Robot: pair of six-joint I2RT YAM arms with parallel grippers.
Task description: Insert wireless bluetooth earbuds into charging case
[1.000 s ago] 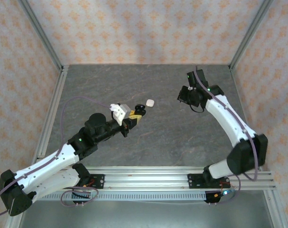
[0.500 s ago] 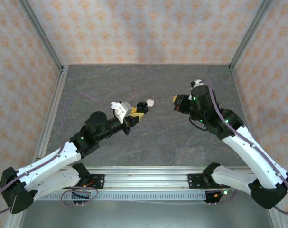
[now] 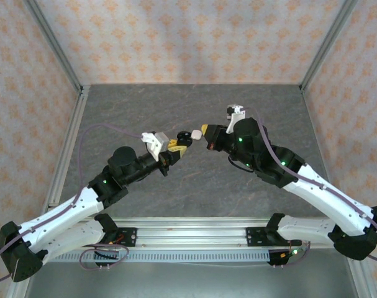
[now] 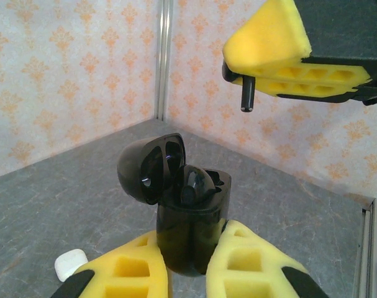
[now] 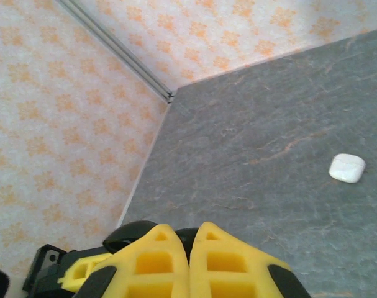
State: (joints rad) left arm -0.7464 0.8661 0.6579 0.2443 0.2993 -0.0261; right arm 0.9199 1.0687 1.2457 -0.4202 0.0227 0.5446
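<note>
Grips black charging case (image 4: 191, 230) upright in left gripper (image 4: 188, 267), lid open, one black earbud (image 4: 197, 181) seated inside. Pinches second black earbud (image 4: 246, 94) in right gripper (image 5: 189, 245) just above. Leaves white case (image 4: 70, 264) closed on table (image 4: 51, 186) beyond.

Whole thing happens above a dark grey stone-look tabletop (image 3: 194, 105) with pale veins running through it, matte finish. Past its far edge there's a back wall of cream wallpaper with an orange floral print (image 3: 188, 37). The same paper covers the left wall (image 3: 20, 93) and the right wall (image 3: 362, 93) on either side of the tabletop. Silver aluminium frame posts (image 3: 54, 43) rise from its two far corners. A flat silver aluminium strip (image 3: 67, 146) runs along its left edge. Ribbed aluminium rails (image 3: 194, 226) lie along its near edge, with a plain grey metal sheet (image 3: 194, 282) just beyond them. Lighting is soft and even, and shadows on the tabletop are faint.
</note>
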